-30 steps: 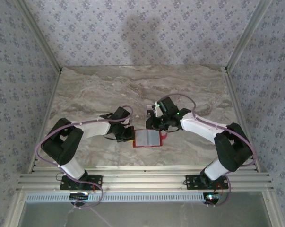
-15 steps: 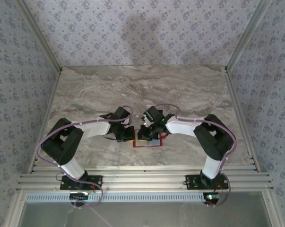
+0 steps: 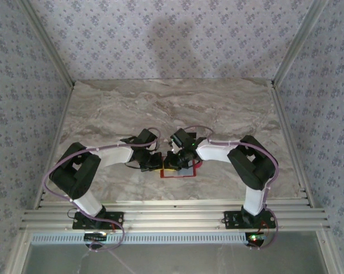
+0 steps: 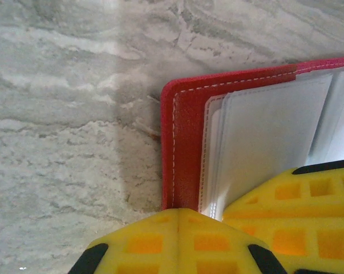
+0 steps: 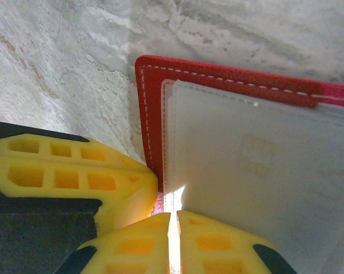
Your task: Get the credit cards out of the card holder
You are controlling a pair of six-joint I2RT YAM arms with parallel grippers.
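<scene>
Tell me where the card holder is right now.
The card holder lies open on the marble table, centre front in the top view, with the left gripper at its left edge and the right gripper over its left half.

My right claw (image 3: 173, 162) has swung left from mid-frame onto the card holder (image 3: 187, 173), beside my left claw (image 3: 152, 164). My right elbow (image 3: 251, 166) has folded inward.

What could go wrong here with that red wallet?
The right tool could pinch just the clear sleeve, so pulling may drag the whole wallet along. The left tool sits right at the wallet's corner and could slip off.
</scene>
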